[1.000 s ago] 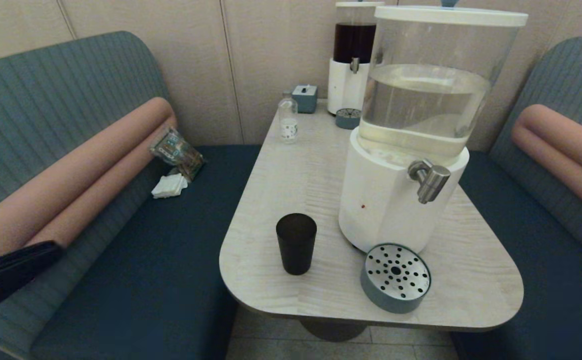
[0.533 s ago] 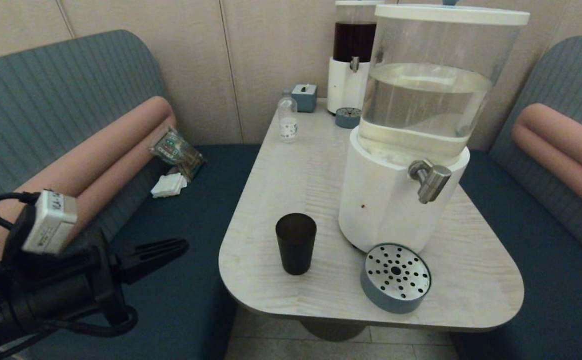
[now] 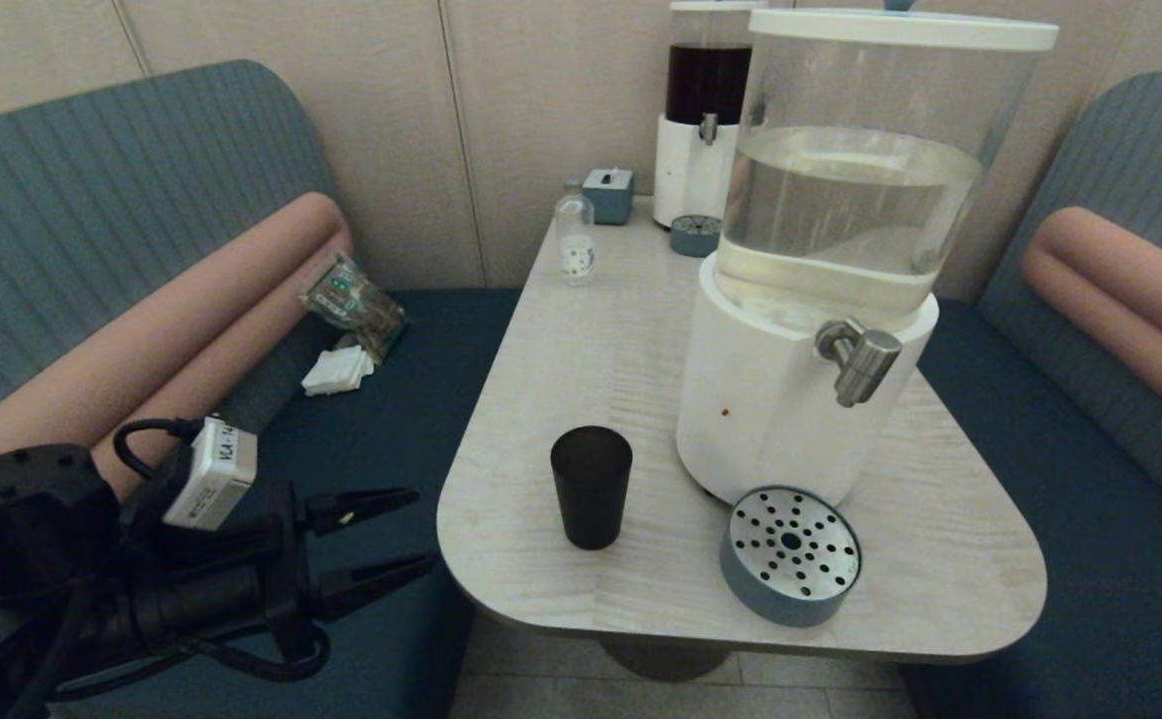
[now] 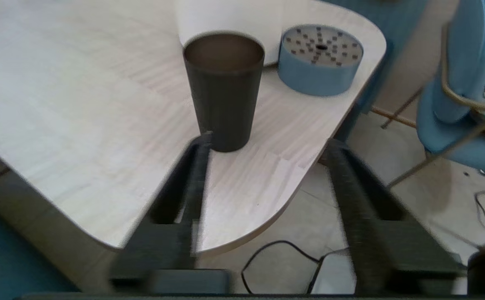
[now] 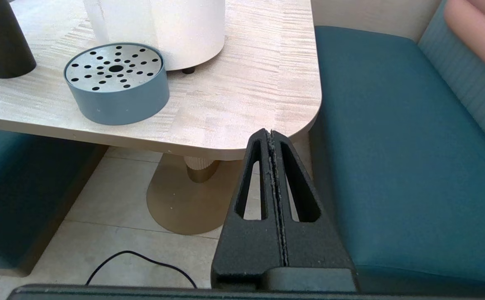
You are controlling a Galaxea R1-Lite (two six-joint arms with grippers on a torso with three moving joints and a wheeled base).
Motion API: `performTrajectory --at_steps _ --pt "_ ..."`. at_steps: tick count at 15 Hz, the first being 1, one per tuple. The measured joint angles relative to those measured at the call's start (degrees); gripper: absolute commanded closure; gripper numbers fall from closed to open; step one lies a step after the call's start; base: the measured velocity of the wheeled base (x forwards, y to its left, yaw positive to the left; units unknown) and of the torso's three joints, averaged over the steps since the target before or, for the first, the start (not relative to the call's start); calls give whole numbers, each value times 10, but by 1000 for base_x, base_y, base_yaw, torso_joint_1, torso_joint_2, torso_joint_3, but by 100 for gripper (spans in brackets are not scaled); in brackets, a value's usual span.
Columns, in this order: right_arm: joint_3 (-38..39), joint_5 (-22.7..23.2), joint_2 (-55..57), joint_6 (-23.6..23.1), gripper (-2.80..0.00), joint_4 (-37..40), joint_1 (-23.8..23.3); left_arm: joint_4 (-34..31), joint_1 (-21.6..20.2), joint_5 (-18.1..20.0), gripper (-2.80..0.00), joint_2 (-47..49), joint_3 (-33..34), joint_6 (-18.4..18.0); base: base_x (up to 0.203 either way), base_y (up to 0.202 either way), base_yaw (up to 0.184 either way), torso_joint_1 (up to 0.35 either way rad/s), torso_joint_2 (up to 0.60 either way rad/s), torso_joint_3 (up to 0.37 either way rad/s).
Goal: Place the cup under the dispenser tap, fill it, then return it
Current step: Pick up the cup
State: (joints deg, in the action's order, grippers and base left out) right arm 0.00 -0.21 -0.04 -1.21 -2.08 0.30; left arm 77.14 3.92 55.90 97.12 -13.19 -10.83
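Observation:
The black cup [image 3: 591,486] stands upright on the pale table [image 3: 561,340] near its front left corner, left of the big dispenser's white base [image 3: 771,399]. The brushed-metal dispenser tap [image 3: 856,359] points down over the blue drip tray [image 3: 791,554]. My left gripper [image 3: 421,529] hovers open off the table's left edge, fingers aimed at the cup [image 4: 224,89] and apart from it. My right gripper [image 5: 271,135] is shut and empty, low beside the table's front right corner, out of the head view.
A smaller dark-liquid dispenser [image 3: 706,110], a small clear bottle [image 3: 575,235] and a blue box [image 3: 609,195] stand at the table's far end. Teal benches flank the table; a snack bag [image 3: 351,300] and napkins [image 3: 338,371] lie on the left bench.
My left arm has risen into view from the lower left and advanced toward the table's left edge, with its fingers now spread open. The cup has not moved.

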Motion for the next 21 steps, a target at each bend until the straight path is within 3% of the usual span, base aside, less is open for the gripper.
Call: performTrajectory --at_steps 7,11,21 --pt "0 0 0 0 0 0 0 0 78 23 -280 140 -125 -12 0 0 0 0 0 0" --pt "0 0 0 -1 0 0 0 8 82 43 -280 208 -186 -13 0 0 0 0 0 0" --pt "0 0 0 0 0 0 0 14 85 45 -280 314 -287 -9 0 0 0 0 0 0"
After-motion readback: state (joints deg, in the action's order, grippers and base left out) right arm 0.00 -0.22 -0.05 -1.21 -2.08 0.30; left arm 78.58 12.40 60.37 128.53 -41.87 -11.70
